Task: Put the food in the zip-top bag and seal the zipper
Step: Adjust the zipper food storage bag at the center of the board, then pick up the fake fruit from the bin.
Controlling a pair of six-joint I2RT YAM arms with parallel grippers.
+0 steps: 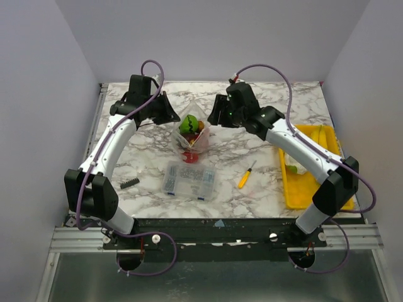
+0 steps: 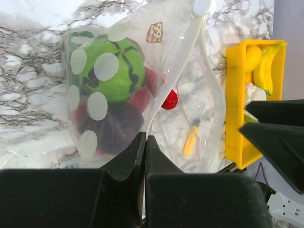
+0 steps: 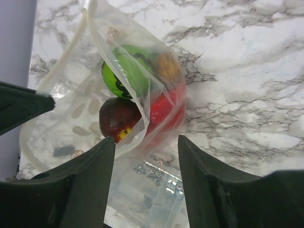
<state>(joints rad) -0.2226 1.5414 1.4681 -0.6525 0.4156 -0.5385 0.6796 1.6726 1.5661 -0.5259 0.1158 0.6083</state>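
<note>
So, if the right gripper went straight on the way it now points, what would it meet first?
The bag: its clear plastic lies right ahead of the open right gripper, so it would likely meet that first, then the red toy fruit inside. Depth is unclear.

One zip-top bag point(image 1: 191, 150) at centre with perhaps four food pieces point(image 1: 187, 124), one compartment box point(image 1: 189, 180), one screwdriver point(image 1: 244, 178), one yellow tray point(image 1: 296, 192) lower right

Light: bright, even, diffuse, from overhead; shadows faint, soft-edged. Overhead view: sharp throughout. Left gripper point(image 2: 145, 140): black, underexposed, out of focus. Bag point(image 2: 175, 71) just beyond it: white glare on film. Right gripper point(image 3: 146, 140): edges soft. Food point(image 3: 164, 111) ahead of it: blurred. Table point(image 3: 247, 71) beyond: washed pale.
</note>
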